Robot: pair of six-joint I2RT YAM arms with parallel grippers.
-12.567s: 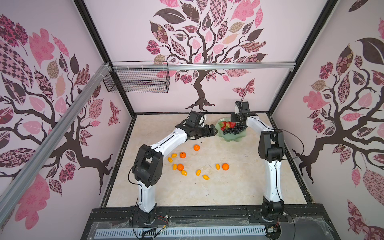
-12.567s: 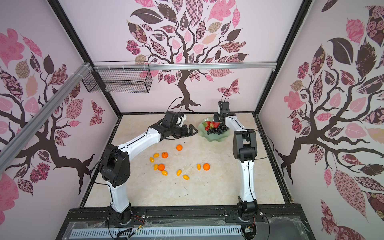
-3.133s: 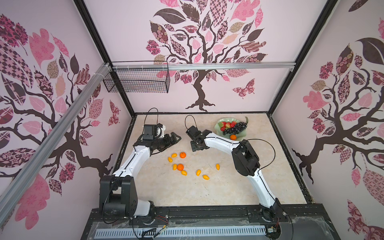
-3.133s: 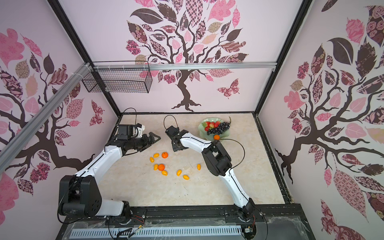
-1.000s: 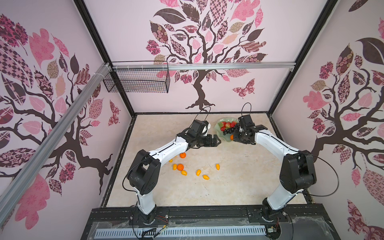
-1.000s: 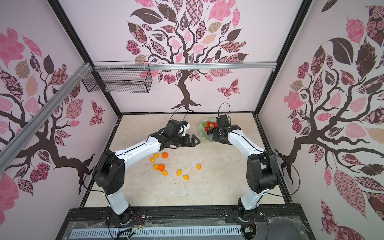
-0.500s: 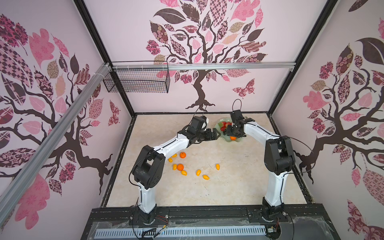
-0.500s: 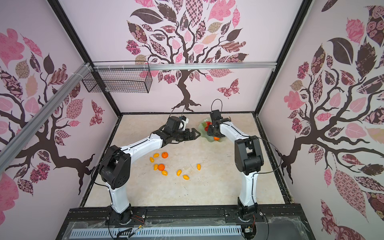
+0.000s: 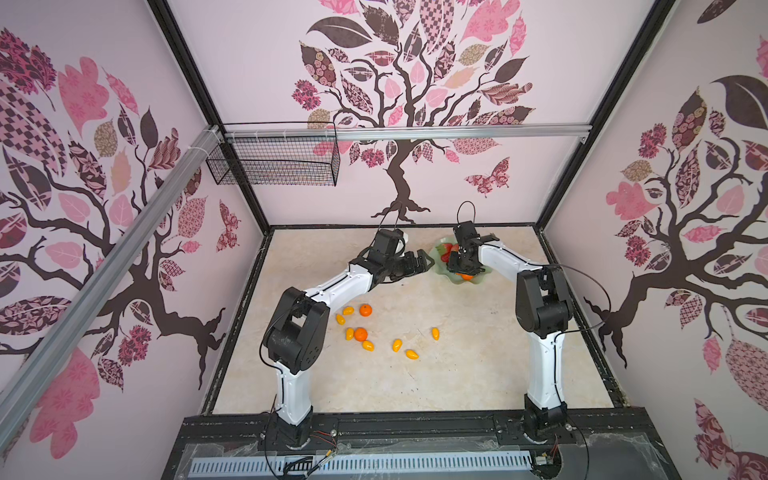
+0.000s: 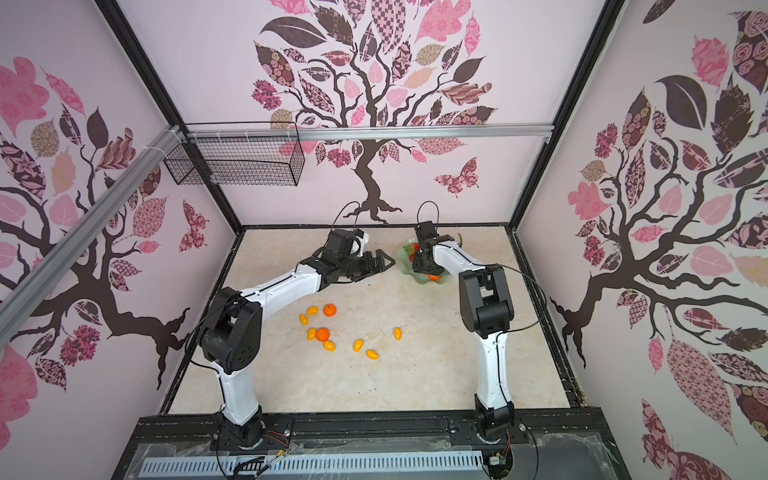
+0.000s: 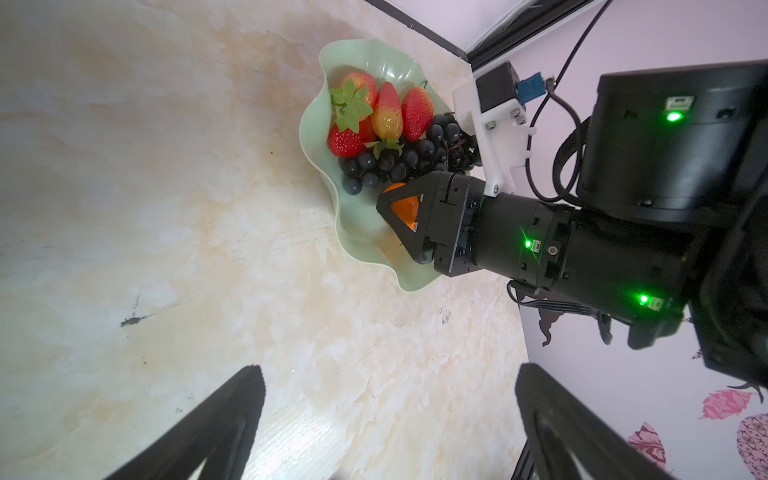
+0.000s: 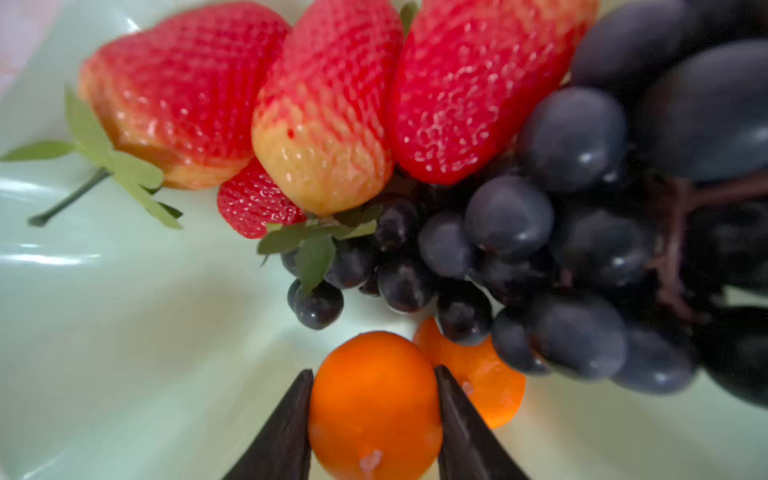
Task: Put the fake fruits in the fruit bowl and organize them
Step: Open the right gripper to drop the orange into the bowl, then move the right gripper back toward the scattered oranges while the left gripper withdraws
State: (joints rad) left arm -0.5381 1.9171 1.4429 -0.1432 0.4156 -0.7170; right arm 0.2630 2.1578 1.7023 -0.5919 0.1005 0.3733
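1. The right claw [image 12: 374,370]: I see its two dark fingers pressed on opposite sides of a round, glossy orange tangerine [image 12: 374,407]. It is clamped on this fruit low inside the fruit bowl [image 12: 124,311], a pale green dish with a wavy rim.
2. Just beyond that claw's tips lie red strawberries [image 12: 324,124] with green tops and a dark grape bunch [image 12: 561,249]. A second tangerine [image 12: 486,382] is half hidden behind the gripped one and the grapes.
3. The left claw [image 11: 390,370]: fingers wide apart, empty, near the bowl's rim. Its wrist view cuts off the finger bases.
4. Yellow-orange kumquats [image 9: 397,344] and two loose tangerines [image 9: 365,310] lie on the tabletop [image 9: 415,395], well apart from both claws, toward the arm bases.
5. In both top views the right arm [image 9: 503,259] covers most of the bowl. The close wrist view cuts off the gripped tangerine's underside, so I cannot tell whether it touches the dish floor.
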